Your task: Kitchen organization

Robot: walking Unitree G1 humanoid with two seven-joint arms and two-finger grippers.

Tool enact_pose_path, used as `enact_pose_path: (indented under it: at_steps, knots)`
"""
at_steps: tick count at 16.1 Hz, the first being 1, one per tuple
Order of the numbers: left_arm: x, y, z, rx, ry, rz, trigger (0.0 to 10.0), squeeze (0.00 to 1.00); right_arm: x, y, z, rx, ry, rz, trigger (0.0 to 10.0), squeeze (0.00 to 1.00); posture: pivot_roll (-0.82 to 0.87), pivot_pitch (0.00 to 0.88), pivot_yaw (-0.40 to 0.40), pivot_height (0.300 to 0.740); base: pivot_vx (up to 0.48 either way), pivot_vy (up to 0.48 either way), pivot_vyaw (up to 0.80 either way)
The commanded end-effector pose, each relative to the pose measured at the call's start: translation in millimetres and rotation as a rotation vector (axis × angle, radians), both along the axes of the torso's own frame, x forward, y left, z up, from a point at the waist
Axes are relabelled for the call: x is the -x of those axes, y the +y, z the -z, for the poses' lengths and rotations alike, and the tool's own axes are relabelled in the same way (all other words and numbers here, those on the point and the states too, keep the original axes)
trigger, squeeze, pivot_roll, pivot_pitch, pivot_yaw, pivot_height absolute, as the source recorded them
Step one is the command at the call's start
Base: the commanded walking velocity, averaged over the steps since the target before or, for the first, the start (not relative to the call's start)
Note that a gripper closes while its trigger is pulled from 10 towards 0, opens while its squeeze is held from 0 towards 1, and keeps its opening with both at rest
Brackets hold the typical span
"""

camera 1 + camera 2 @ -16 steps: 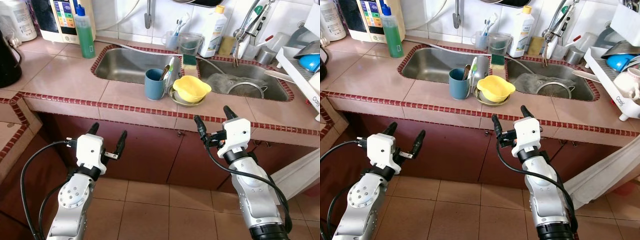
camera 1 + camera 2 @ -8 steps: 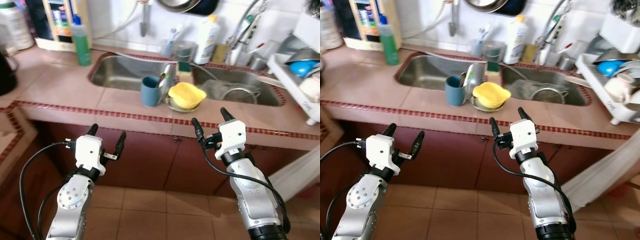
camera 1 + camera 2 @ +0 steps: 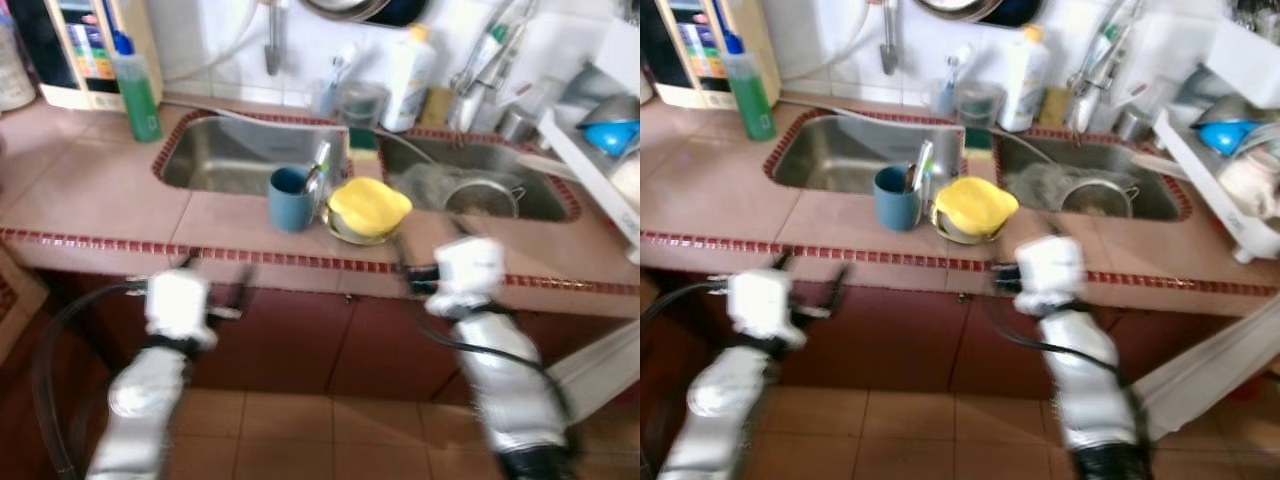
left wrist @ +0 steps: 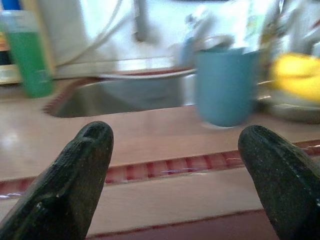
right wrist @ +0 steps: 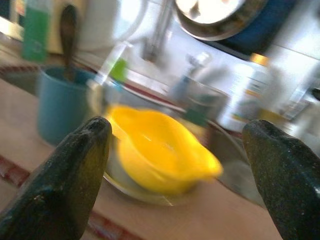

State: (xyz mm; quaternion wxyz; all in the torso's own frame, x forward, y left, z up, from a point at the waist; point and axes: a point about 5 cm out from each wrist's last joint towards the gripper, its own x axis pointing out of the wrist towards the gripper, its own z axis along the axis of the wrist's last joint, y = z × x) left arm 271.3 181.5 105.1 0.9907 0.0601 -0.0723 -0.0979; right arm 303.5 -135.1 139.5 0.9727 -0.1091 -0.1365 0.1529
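- Well, starting at the far left of the tiled counter (image 3: pixel 90 190), a green soap bottle (image 3: pixel 134 84) stands upright near the back wall, well apart from everything the robot looks ready to deal with.
- The left gripper (image 4: pixel 175 177) hangs just in front of the counter edge, a little higher than the counter top, its two black fingers spread wide with nothing between them. Its wrist view looks straight at the blue cup.
- The blue cup (image 3: pixel 291 198) stands upright on the strip of counter in front of the left sink (image 3: pixel 215 160), with utensils poking out of it. It looks like stiff plastic or enamel, light enough; I would take it across the body below the rim, since the utensils could rattle or tip out if it is tilted.
- Just beside the cup, to its right, the yellow bowl (image 3: pixel 368 203) sits in a shallow metal dish (image 3: pixel 952 232). The bowl looks thin, light plastic, a bit slippery, and loose in the dish, so pinching its rim seems the surest hold; lifting the dish would likely carry both.
- The right gripper (image 5: pixel 175 177) is also higher than the counter top, in front of the bowl, fingers parted and empty.
- Farther right lies the right sink (image 3: pixel 490 190) with a wire strainer in it, then a dish rack (image 3: pixel 1230 200) at the counter's end.
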Motion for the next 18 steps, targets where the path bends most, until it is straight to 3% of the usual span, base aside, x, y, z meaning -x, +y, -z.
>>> enact_pose_path:
  at_steps: [1, 6, 9, 12, 18]
  knots:
    - [-1.5, -12.3, -2.0, 0.015, -0.009, 0.037, 10.0, 0.00, -0.5, -15.4, 1.7, 0.016, 0.006, 0.042, 10.0, 0.00, 0.06, 0.015, -0.074, 0.740, 0.382, 0.000, 0.00]
    - [-1.0, -14.0, -2.9, 0.020, -0.021, 0.041, 10.0, 0.00, 0.5, -15.1, 3.7, 0.021, 0.012, 0.035, 10.0, 0.00, 0.06, 0.010, -0.077, 0.740, 0.345, 0.000, 0.00]
    - [0.1, -18.2, -9.1, 0.024, -0.064, 0.067, 10.0, 0.00, 3.7, -18.8, 10.6, 0.041, 0.036, 0.027, 10.0, 0.00, 0.05, 0.007, -0.076, 0.740, 0.000, 0.000, 0.00]
    - [3.9, -41.1, -17.1, -0.079, -0.126, 0.209, 10.0, 0.00, 8.0, -19.3, 25.1, 0.076, 0.100, -0.021, 10.0, 0.00, 0.05, 0.005, -0.073, 0.740, 0.000, 0.000, 0.00]
    - [5.3, -75.4, -32.3, -0.147, -0.211, 0.368, 10.0, 0.00, 18.4, -18.5, 32.0, 0.094, 0.143, -0.131, 10.0, 0.00, 0.04, 0.016, -0.063, 0.740, 0.000, 0.000, 0.00]
